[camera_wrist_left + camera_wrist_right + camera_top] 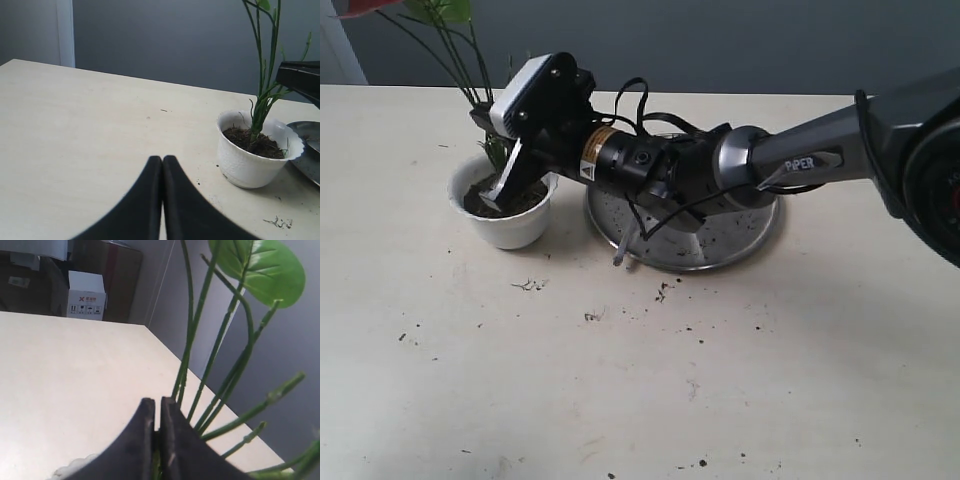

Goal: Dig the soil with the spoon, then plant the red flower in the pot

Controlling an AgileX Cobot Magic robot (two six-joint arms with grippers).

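Note:
The red flower stands with its thin green stems in the dark soil of the small white pot. Its green leaf shows above. My right gripper reaches across from the right, just above the pot rim. Its jaws are closed on the lower stems, and green shows between them. The spoon lies with its handle sticking out over the steel plate's near edge. My left gripper is shut on nothing, high over bare table left of the pot.
A round steel plate with soil crumbs sits right of the pot, under my right arm. Soil crumbs and fibres are scattered on the pale tabletop in front. A white box stands beyond the far table edge.

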